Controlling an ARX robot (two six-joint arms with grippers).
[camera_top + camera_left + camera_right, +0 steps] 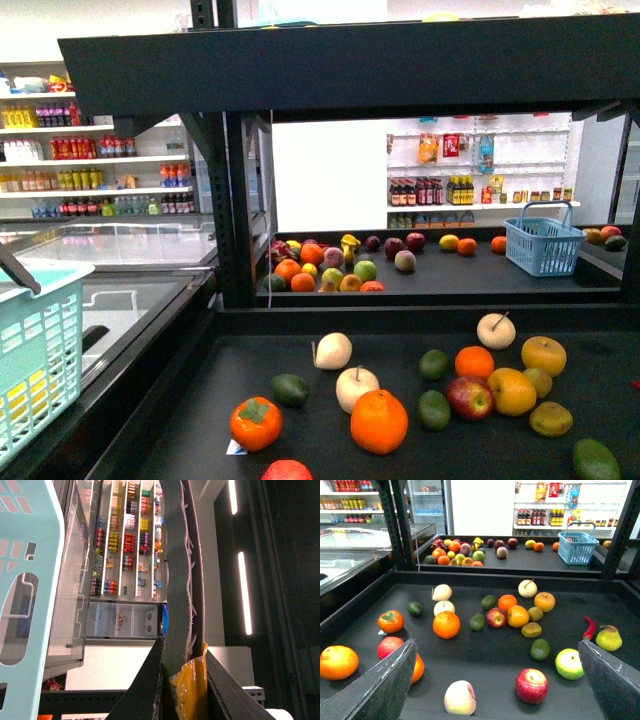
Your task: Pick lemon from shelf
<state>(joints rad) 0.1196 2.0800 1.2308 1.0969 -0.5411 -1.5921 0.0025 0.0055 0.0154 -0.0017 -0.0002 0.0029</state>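
Observation:
The black shelf's lower deck [200, 400] holds scattered fruit. A bright yellow fruit that looks like the lemon [512, 391] lies right of centre, beside a red apple [469, 397]; it also shows in the right wrist view [518, 616]. My right gripper [497, 680] is open and empty over the deck's [485, 655] near part, well short of that fruit, with a red apple [531, 685] and a peach [460, 697] between its fingers. My left gripper [185, 680] is shut on the grey basket handle [177, 580] of the teal basket [30, 350]. My left gripper shows at the left edge of the front view.
A black post [235, 200] and the upper deck [350, 60] frame the shelf. The rear deck holds more fruit and a blue basket [543, 240]. A glass-topped freezer [130, 250] stands left. A red chilli [590, 627] and a pear [609, 637] lie right.

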